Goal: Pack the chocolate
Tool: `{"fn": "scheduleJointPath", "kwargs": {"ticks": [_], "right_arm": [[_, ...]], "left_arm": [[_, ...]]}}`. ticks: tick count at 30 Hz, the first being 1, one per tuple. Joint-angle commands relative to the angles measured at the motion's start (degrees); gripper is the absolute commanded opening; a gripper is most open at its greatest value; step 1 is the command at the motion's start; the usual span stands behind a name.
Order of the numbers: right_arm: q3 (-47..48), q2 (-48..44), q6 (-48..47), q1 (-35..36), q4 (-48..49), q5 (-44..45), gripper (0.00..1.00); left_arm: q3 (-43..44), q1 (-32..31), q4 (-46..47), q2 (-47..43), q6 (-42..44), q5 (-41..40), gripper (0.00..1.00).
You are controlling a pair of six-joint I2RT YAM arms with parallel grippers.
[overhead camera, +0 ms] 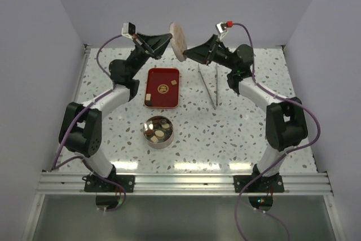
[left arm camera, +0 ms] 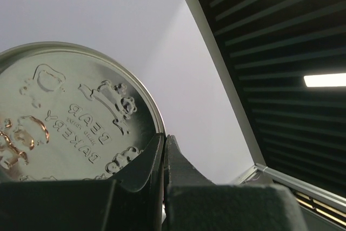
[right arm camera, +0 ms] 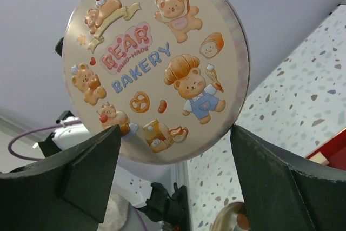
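Note:
The round tin lid (overhead camera: 178,40) with bear bakery print hangs in the air at the back, on edge. My left gripper (overhead camera: 168,39) is shut on its rim; the left wrist view shows the jaws (left arm camera: 165,136) pinched together at the edge of the lid's silver underside (left arm camera: 65,117). My right gripper (overhead camera: 189,55) is open, its fingertips (right arm camera: 175,131) either side of the lower part of the printed lid (right arm camera: 157,63). The open silver tin (overhead camera: 158,131) holds several chocolate pieces. Three more chocolate pieces (overhead camera: 162,88) lie on the red tray (overhead camera: 155,77).
A pair of thin metal rods (overhead camera: 209,86) lies right of the tray. White walls close the back and both sides. The tin's rim also shows at the bottom of the right wrist view (right arm camera: 227,221).

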Motion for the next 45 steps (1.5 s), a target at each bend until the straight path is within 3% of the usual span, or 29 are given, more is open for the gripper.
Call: {"fn": "scheduleJointPath", "kwargs": {"ticks": [1,8,18,30,45], "right_arm": [[1.12,-0.14,4.53,0.42,5.66,-2.43,0.86],[0.77,-0.05,5.75,0.42,6.8,-2.07,0.86],[-0.98,1.97,15.6,0.42,22.0,-0.23,0.83],[-4.06,-2.42,13.06,0.15,21.22,2.93,0.8],[-7.84,-7.61,11.39,0.07,21.84,8.3,0.73]], "left_arm": [[4.07,-0.64,34.59,0.76,-0.72,-0.83,0.0],[5.23,-0.73,34.59,1.03,-1.16,-0.66,0.0],[-2.32,-0.73,34.68,-1.08,-0.54,0.22,0.0],[-7.69,-0.64,34.68,-2.49,0.07,1.71,0.0],[-7.96,-0.55,34.68,-2.05,0.07,1.89,0.0]]}}
